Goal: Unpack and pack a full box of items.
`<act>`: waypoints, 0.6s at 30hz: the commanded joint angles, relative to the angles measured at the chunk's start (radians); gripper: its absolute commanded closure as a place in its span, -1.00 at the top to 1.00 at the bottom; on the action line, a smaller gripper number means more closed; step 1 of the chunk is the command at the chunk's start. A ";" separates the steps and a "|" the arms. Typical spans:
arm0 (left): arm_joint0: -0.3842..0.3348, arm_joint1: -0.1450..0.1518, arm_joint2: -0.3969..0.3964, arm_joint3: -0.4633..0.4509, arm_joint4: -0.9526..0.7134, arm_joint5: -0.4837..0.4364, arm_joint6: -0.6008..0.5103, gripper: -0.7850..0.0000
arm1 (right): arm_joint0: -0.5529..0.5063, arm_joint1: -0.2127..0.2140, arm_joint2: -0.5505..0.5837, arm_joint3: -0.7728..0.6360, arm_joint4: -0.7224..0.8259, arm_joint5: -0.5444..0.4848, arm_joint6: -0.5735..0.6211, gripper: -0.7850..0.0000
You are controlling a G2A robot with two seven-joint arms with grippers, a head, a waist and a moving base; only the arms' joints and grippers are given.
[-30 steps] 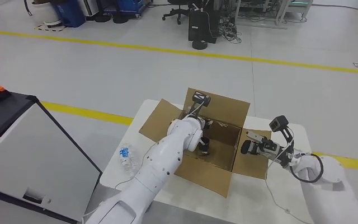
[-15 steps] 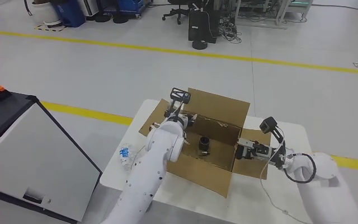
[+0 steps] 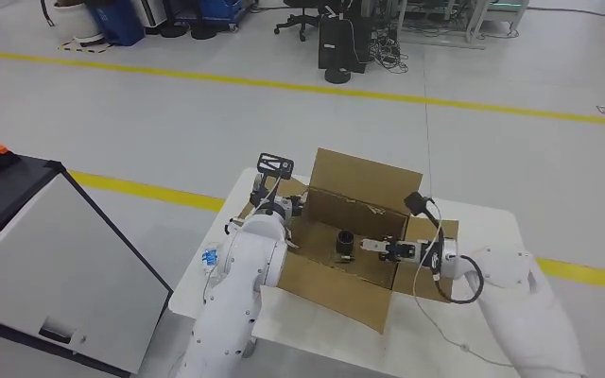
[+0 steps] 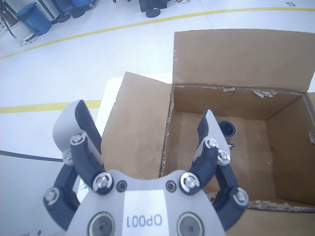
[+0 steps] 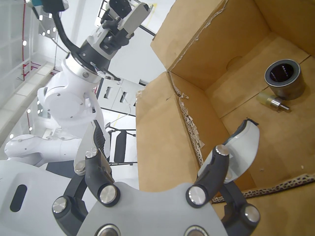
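Evidently you are in the unpacking half: the open brown cardboard box [image 3: 364,180] at the middle of the white table [image 3: 473,219] holds a dark cylindrical metal ring [image 5: 283,77] and, just beside it, a small silver pin with a pale cap [image 5: 272,100], while a crumpled clear plastic bottle [image 3: 210,257] lies by the table's left edge. Your right gripper [image 5: 173,126], spread wide and empty, sits over the box's right side near the ring; next, I judge, it must drop, straddle the ring and close. The left gripper [image 4: 144,110], equally wide and empty, hangs over the box's left flap. The right wrist view gives you the pin's shape, too small from the top; the top view gives you the bottle, which the wrist views do not.
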 commanded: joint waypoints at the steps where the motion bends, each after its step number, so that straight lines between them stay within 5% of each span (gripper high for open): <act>1: 0.000 0.000 0.000 0.001 -0.001 0.000 0.000 1.00 | 0.018 -0.003 -0.037 -0.002 -0.045 0.017 -0.010 1.00; 10: 0.000 0.000 0.000 0.001 -0.001 0.000 0.000 1.00 | 0.096 -0.027 -0.189 0.065 -0.173 0.065 -0.060 1.00; 18: 0.000 0.000 0.000 0.001 -0.001 0.000 0.000 1.00 | 0.138 -0.030 -0.220 0.122 -0.045 0.146 0.133 1.00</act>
